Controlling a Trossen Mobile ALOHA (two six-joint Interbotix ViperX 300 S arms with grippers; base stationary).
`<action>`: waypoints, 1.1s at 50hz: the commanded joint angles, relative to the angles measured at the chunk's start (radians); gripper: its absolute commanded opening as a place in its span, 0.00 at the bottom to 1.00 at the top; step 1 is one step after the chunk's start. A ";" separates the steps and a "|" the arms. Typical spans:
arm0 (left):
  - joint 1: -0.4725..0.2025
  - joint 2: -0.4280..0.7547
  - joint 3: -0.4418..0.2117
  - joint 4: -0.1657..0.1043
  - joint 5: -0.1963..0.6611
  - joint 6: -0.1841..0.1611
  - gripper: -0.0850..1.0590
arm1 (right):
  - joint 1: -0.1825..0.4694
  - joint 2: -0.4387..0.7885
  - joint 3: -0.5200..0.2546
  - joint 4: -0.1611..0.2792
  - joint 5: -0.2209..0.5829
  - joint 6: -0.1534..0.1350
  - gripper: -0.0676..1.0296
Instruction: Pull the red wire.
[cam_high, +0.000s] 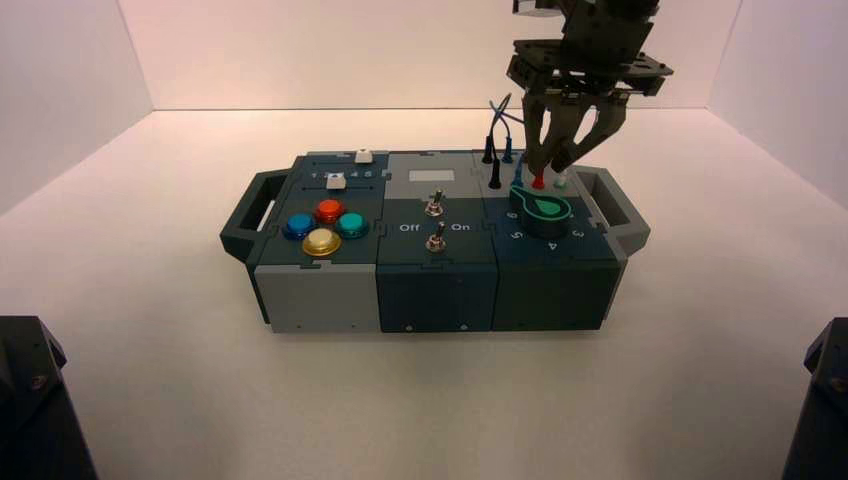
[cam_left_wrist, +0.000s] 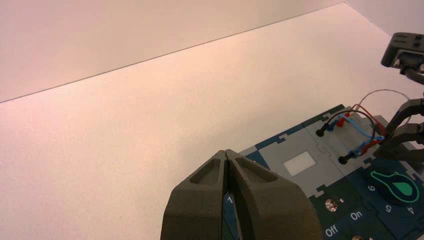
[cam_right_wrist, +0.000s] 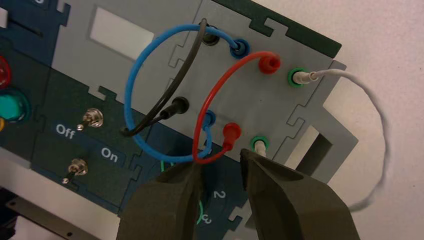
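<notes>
- We see the right gripper (cam_right_wrist: 220, 167) over the box's (cam_high: 330, 300) right rear corner, jaws released, straddling the red wire's (cam_right_wrist: 212, 95) loop near its front plug (cam_right_wrist: 231, 131).
- The wire arches between two sockets, both plugs seated.
- Our left gripper (cam_left_wrist: 227, 162) hangs clenched away from the box.
</notes>
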 joint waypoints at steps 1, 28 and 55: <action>-0.003 -0.009 -0.037 0.000 -0.006 0.003 0.05 | 0.002 -0.002 -0.034 -0.011 -0.006 -0.003 0.41; -0.003 -0.017 -0.037 0.002 -0.006 0.005 0.05 | 0.003 0.061 -0.074 -0.018 -0.008 -0.002 0.38; -0.003 -0.025 -0.037 0.002 -0.006 0.005 0.05 | 0.000 0.041 -0.077 -0.101 0.000 0.032 0.04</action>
